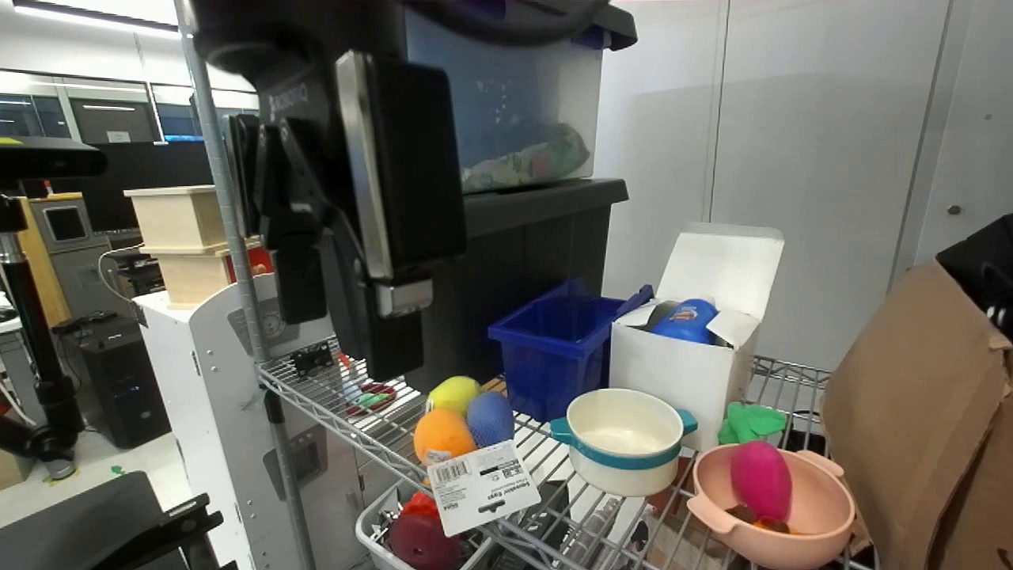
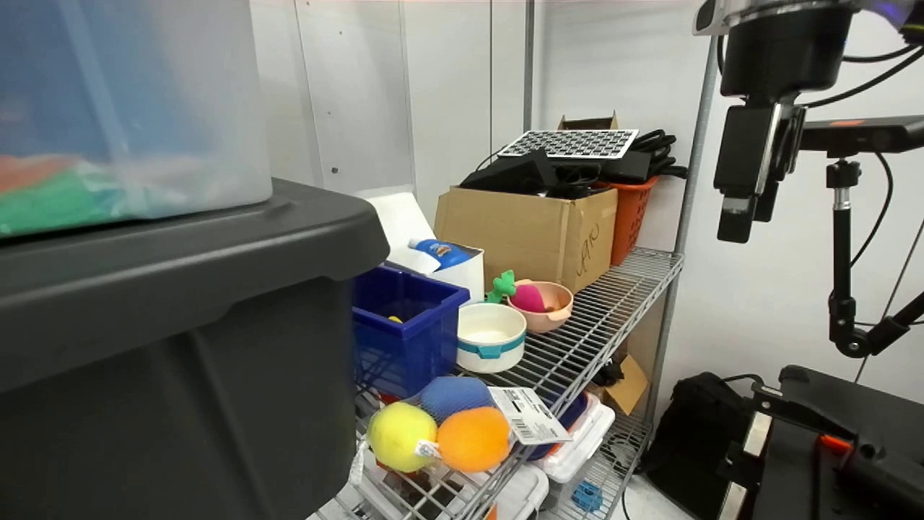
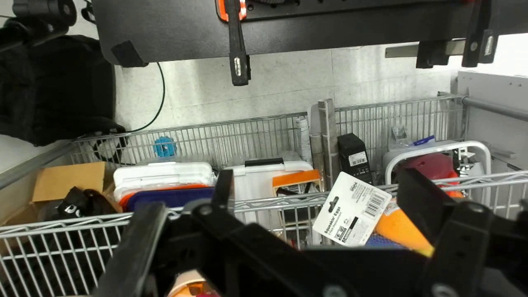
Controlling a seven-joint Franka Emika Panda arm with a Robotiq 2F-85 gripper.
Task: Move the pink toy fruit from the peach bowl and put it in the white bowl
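The pink toy fruit [image 1: 761, 480] sits in the peach bowl [image 1: 779, 548], leaning on its wall; an exterior view also shows the fruit [image 2: 527, 298] and the bowl [image 2: 561, 297]. The white bowl [image 1: 629, 475] with teal handles stands beside the peach bowl and looks empty; it also shows in an exterior view [image 2: 498, 359]. My gripper [image 1: 350, 321] is open and empty, high above the shelf and away from both bowls, as an exterior view [image 2: 751, 217] shows. In the wrist view [image 3: 321, 193] its fingers are wide apart. There only the peach bowl's edge [image 3: 185, 280] shows; the white bowl is hidden.
The bowls stand on a wire shelf [image 2: 635, 289]. A blue bin [image 1: 546, 356], an open white box [image 1: 673, 372] and a cardboard box [image 1: 910, 419] stand close around them. Yellow, orange and blue toy eggs [image 1: 443, 435] with a white card lie near the shelf edge. A large dark bin [image 2: 180, 404] stands behind.
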